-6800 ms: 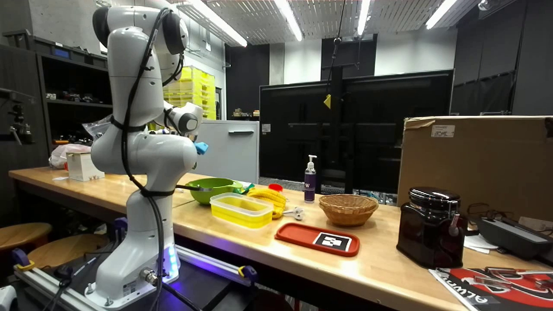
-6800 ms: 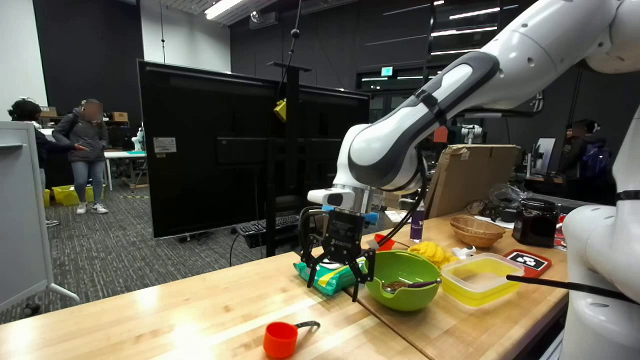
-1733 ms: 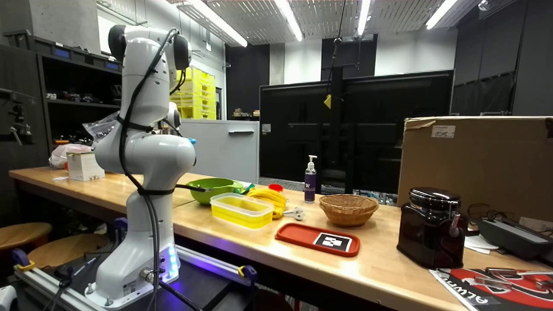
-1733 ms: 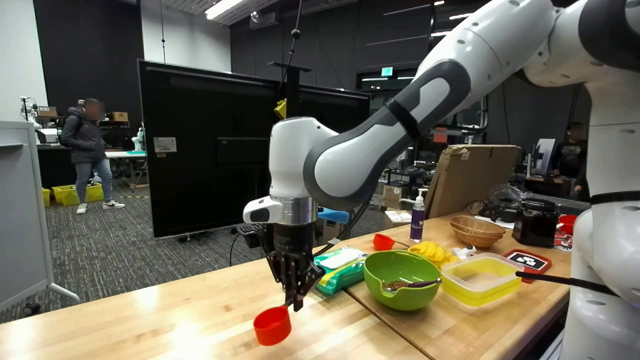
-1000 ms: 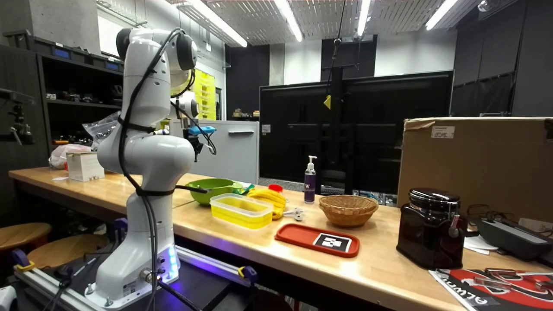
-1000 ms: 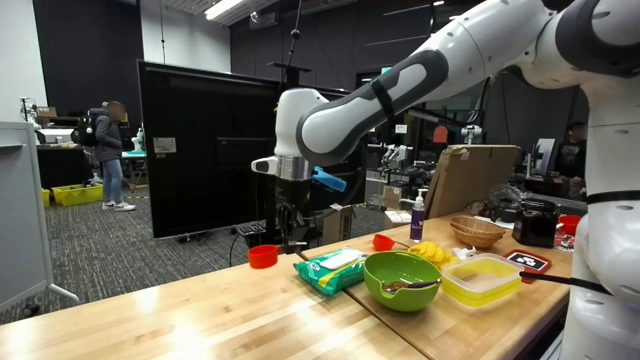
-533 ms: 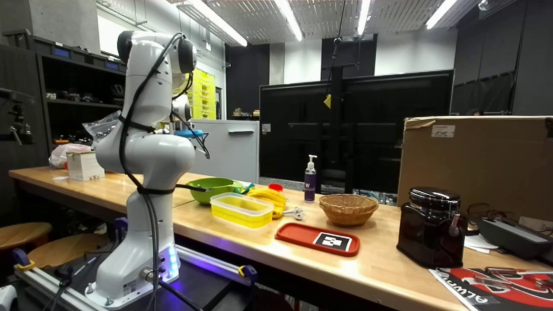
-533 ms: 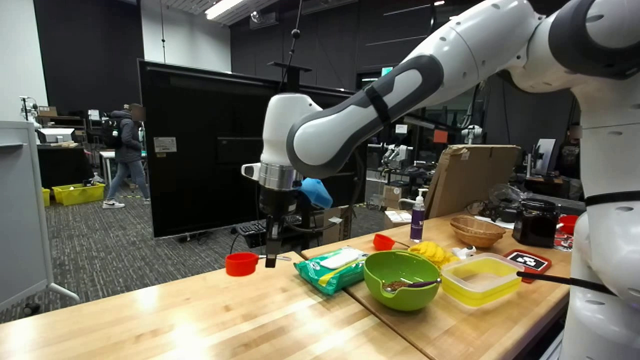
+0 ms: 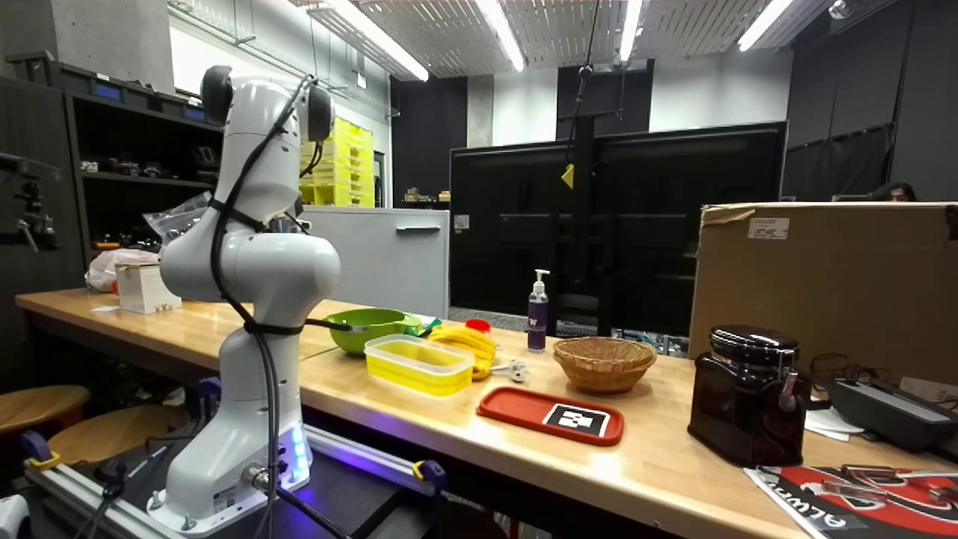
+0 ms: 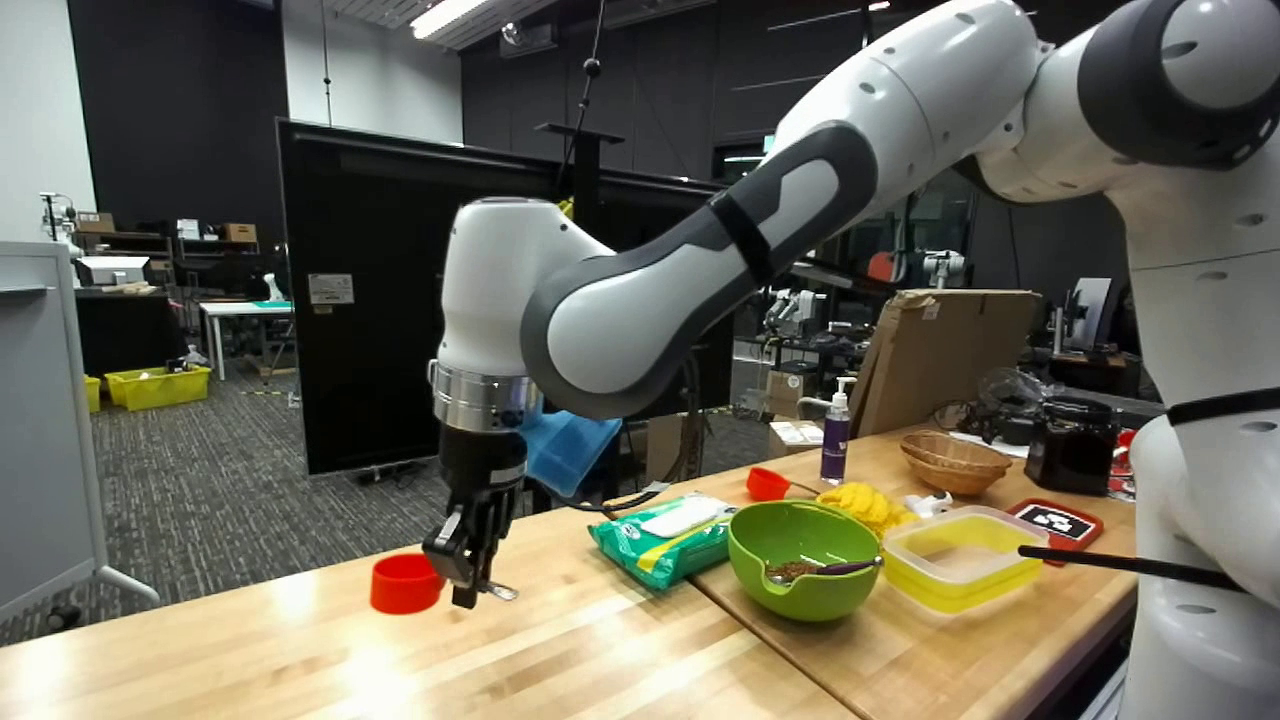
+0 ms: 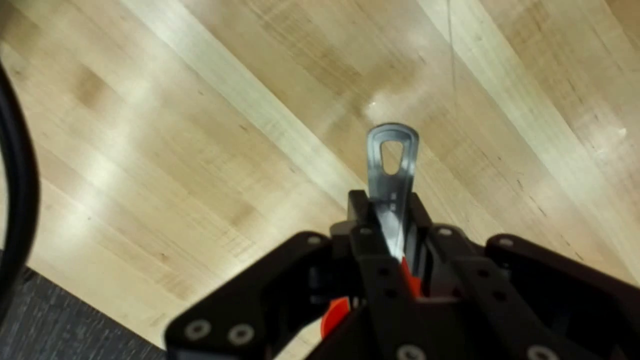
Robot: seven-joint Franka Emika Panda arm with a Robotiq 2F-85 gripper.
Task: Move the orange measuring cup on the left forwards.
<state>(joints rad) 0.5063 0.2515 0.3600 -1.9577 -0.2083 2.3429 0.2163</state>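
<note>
Wrist view shows your fingers [image 11: 358,207] pinching the flat handle [image 11: 391,192] of the orange measuring cup [image 10: 405,583], likely light, stiff and slick, and probably best held there

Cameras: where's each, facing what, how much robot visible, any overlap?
In an exterior view: above tabletop height, facing across the table to the black panel; arm and gripper show.
In an exterior view: near the arm's base, facing that panel; arm shows, gripper hidden.
Wrist view: above the gripper, facing the table below; fingers hold the orange measuring cup by its handle.
In both exterior views: green bowl, wicker basket.
</note>
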